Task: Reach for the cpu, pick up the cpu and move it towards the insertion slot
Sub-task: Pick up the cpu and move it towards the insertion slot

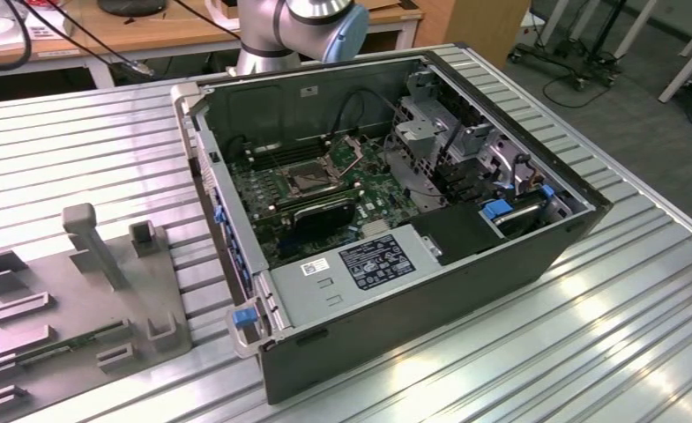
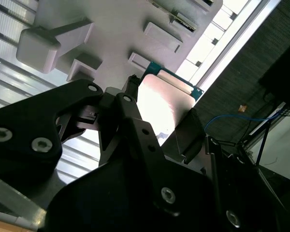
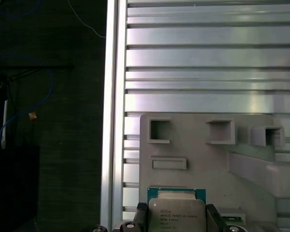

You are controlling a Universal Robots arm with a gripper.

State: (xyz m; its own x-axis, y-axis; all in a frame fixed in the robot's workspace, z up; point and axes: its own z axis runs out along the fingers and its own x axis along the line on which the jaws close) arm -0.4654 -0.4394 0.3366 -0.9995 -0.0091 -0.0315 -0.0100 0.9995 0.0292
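The cpu (image 3: 176, 216), a flat square chip with a silvery top and a thin green rim, hangs over a corner of the grey plastic tray (image 3: 193, 145) close to the table's edge. My gripper (image 3: 177, 217) has one dark finger against each of two opposite sides of the chip and is shut on it. In the second wrist view the cpu (image 2: 159, 99) shines between the black fingers (image 2: 130, 89) of the gripper (image 2: 160, 108). The chip hangs well above the tray. The insertion slot (image 1: 304, 179) sits on the motherboard inside the open computer case (image 1: 534, 256).
The grey tray (image 1: 40, 370) lies at the exterior view's left on the ribbed metal table (image 1: 628, 335), with upright posts (image 1: 87, 242), recesses and a green memory stick (image 1: 75, 344). The arm's base (image 1: 286, 35) stands behind the case. Beyond the table's edge (image 3: 111, 121) is dark floor with cables.
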